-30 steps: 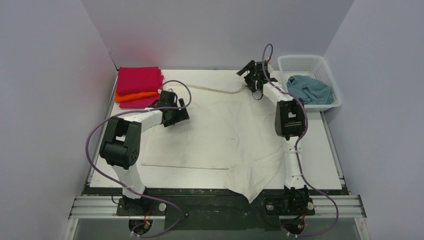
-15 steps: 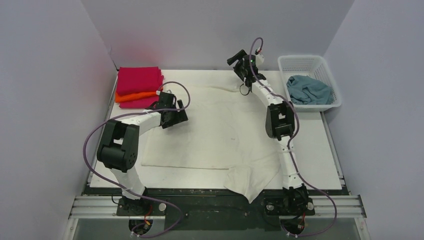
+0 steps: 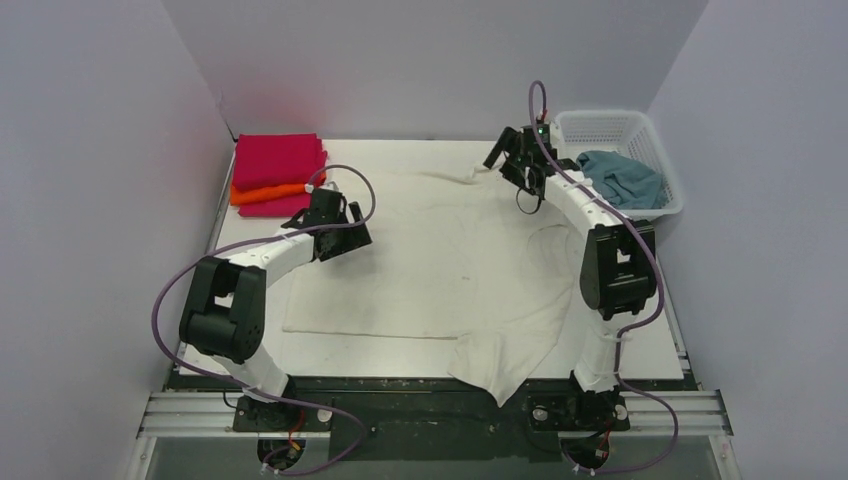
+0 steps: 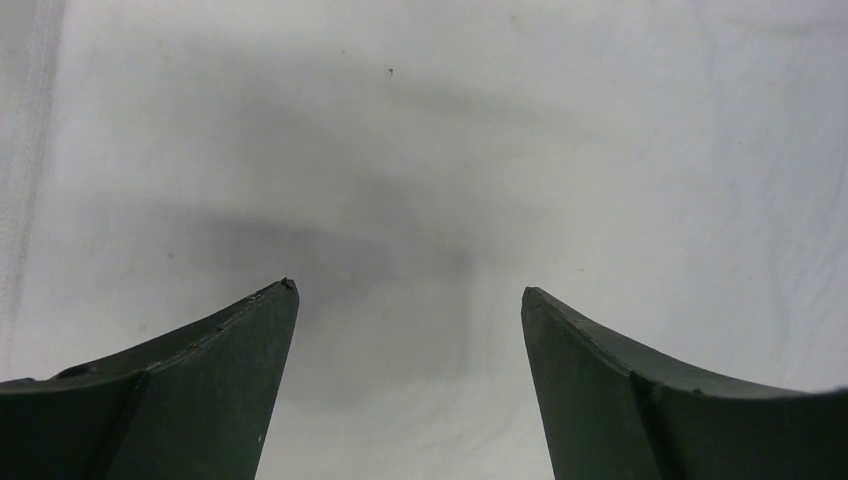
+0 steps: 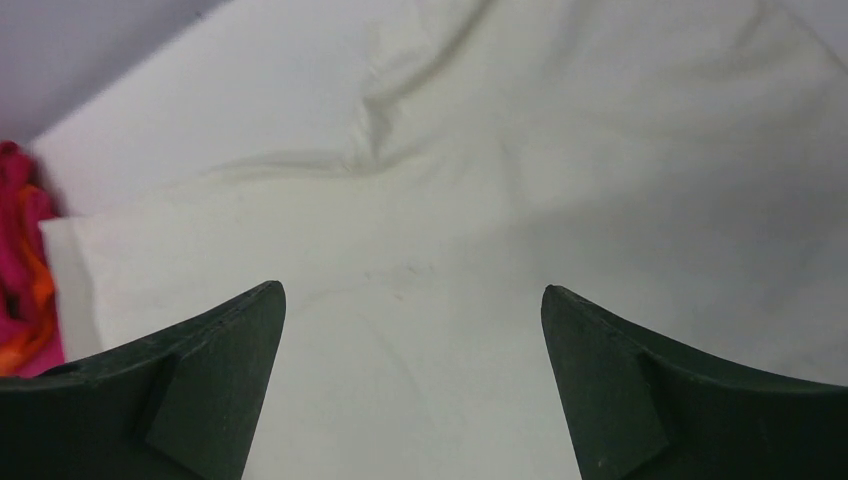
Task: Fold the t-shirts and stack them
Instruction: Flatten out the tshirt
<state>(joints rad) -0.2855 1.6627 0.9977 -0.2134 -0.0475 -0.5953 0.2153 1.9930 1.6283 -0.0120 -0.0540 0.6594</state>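
At the far left corner of the table (image 3: 655, 310) sits a stack of folded shirts: a pink shirt (image 3: 279, 158) on top, an orange shirt (image 3: 268, 191) under it, and another strip of pink showing below that. Just right of the stack, the left gripper (image 3: 345, 238) hangs low over the left part of the cream shirt (image 3: 450, 260). In the left wrist view its fingers (image 4: 215, 380) stand wide apart with nothing between them, and only smooth cream cloth and its shadow lie beneath. The cream shirt is spread flat across the middle of the table, front to back, with one sleeve (image 3: 500, 365) drooping over the near edge between the two arm bases. At its far edge the cloth is rumpled into a raised crease (image 3: 468, 176). The right gripper (image 3: 508, 160) hovers above that far edge, close to the crease. In the right wrist view its fingers (image 5: 200, 380) are also spread wide and hold nothing, with wrinkled cream cloth below and a sliver of the pink and orange stack at the left border. At the far right stands a white basket (image 3: 600, 117) with a grey-blue shirt (image 3: 622, 178) bunched inside it.
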